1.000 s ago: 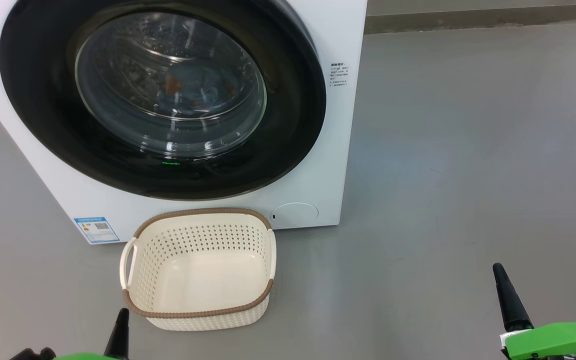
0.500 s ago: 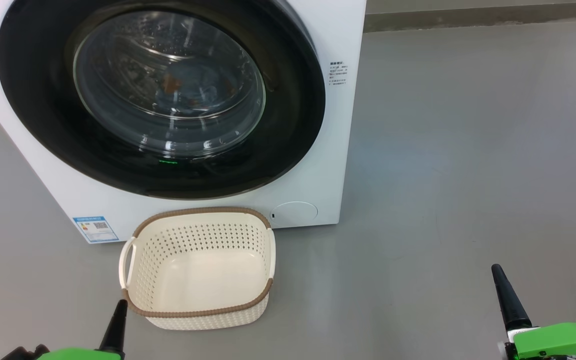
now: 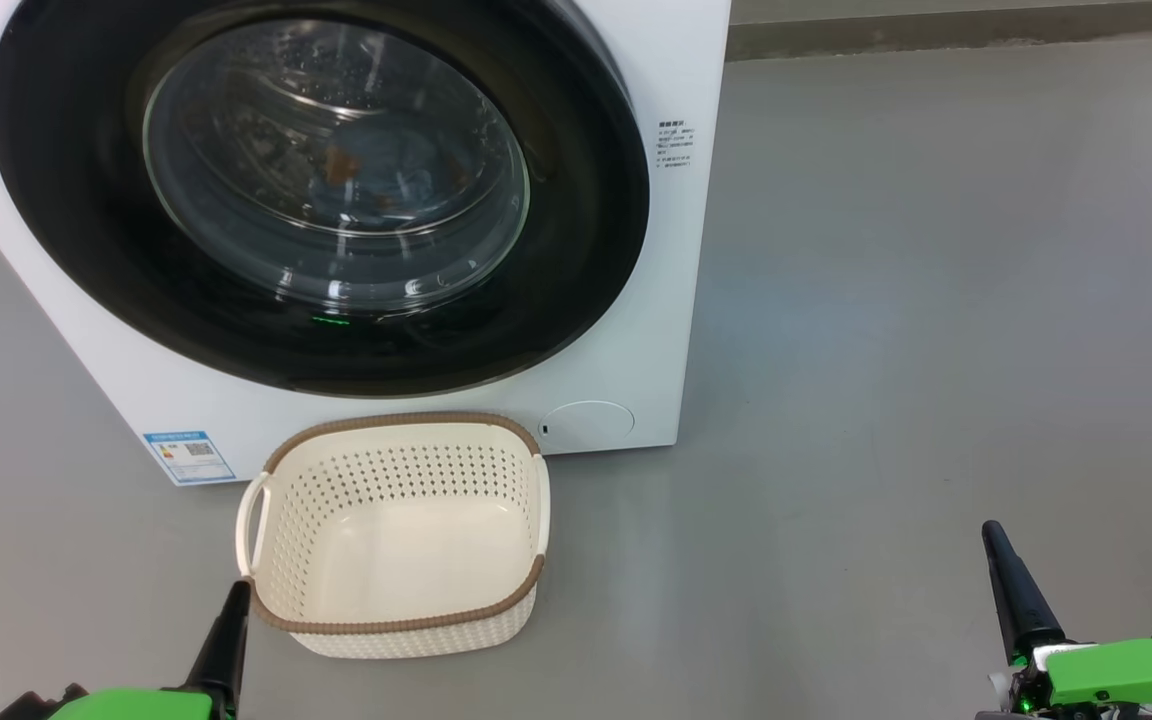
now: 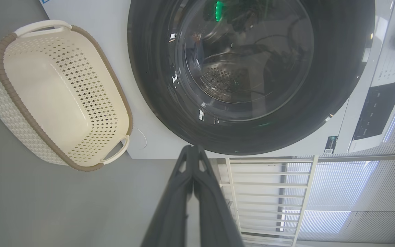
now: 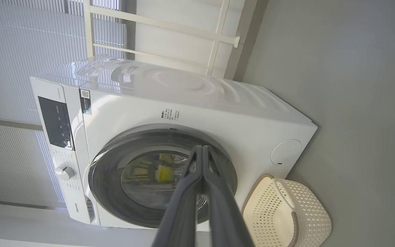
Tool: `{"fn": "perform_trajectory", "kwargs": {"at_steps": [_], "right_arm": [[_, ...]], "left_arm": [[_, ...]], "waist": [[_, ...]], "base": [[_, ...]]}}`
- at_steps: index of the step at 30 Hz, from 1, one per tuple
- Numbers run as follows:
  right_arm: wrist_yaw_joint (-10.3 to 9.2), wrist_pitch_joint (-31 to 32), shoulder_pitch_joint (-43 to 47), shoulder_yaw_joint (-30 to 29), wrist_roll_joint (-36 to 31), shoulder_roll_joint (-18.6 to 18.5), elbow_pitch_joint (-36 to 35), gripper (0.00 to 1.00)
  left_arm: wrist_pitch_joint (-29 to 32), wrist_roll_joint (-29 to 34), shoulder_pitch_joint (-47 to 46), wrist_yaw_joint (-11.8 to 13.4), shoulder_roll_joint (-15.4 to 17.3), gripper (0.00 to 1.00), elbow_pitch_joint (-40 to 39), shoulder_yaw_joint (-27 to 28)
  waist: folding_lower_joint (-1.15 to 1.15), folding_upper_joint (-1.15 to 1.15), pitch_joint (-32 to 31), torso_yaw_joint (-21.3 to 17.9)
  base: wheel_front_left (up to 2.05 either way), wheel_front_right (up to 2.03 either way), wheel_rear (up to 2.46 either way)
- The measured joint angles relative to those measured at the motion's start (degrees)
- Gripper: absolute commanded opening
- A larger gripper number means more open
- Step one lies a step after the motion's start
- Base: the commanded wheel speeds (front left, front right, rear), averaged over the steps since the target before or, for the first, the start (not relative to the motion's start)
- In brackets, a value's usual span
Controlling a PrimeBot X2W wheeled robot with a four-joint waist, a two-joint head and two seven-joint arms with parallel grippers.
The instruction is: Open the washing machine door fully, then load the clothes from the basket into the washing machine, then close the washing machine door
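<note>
**Head view:** Bare grey floor [image 3: 936, 300] runs open ahead of the right pincer [image 3: 992, 538] and to its right. Its fingers are pressed together on nothing. The left pincer [image 3: 236, 600], likewise closed and holding nothing, points at the basket [image 3: 416, 640], its tip just beside the near-left corner. Beyond the basket stands the machine [image 3: 656, 300], its door [image 3: 586, 200] shut against the front. The clothes [image 3: 386, 180] show blue and orange behind the glass.

**Left wrist view:** The left pincer [image 4: 193, 148] points at the door [image 4: 321, 85] rim, fingers together. The basket [image 4: 91, 89] sits off to one side against the machine [image 4: 149, 137], its pale bottom showing, with floor [image 4: 46, 206] beside it. White window bars [image 4: 269, 185] lie past the machine's edge.

**Right wrist view:** The right pincer [image 5: 202, 148], closed, lines up with the door [image 5: 108, 185]. The machine [image 5: 183, 92] stands well apart from it. The basket [image 5: 303, 219] touches the machine's lower front, and open floor [image 5: 355, 85] stretches alongside. Blinds [image 5: 12, 51] back the machine.
</note>
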Motion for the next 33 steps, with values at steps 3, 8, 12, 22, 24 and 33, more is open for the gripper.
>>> {"fn": "perform_trajectory", "kwargs": {"at_steps": [3,8,12,22,24,33], "right_arm": [[-0.08,0.4,0.0,-0.1,1.8,0.0,0.2,0.00],[-0.09,1.2,-0.1,-0.3,5.2,0.1,0.5,0.00],[-0.09,1.7,-0.7,-0.4,7.3,0.2,0.8,0.00],[-0.09,2.2,-1.2,-0.5,9.9,0.3,1.0,0.00],[-0.09,2.2,-1.2,-0.6,9.9,0.3,1.0,0.00],[-0.09,2.2,-1.2,-0.6,9.9,0.3,1.0,0.00]], "left_arm": [[0.6,-1.7,-0.1,-0.5,0.0,0.00,0.0,0.2],[1.5,-4.8,-0.4,-1.0,0.0,0.00,0.1,0.8],[2.0,-6.4,-0.9,-1.4,0.1,0.00,0.2,1.0],[2.4,-8.5,-1.2,-1.5,0.3,0.00,0.2,1.4],[2.4,-8.5,-1.2,-1.5,0.3,0.00,0.2,1.4],[2.4,-8.5,-1.2,-1.5,0.4,0.00,0.2,1.4]], "waist": [[0.00,0.00,0.0,0.0],[0.00,0.00,0.1,-0.1],[0.00,0.00,0.2,-0.1],[0.00,0.00,0.2,-0.1],[0.00,0.00,0.2,-0.1],[0.00,0.00,0.2,-0.1]], "base": [[0.00,0.00,0.00],[0.00,0.00,0.00],[0.00,0.00,0.00],[0.00,0.00,0.00],[0.00,0.00,0.00],[0.00,0.00,0.00]]}}
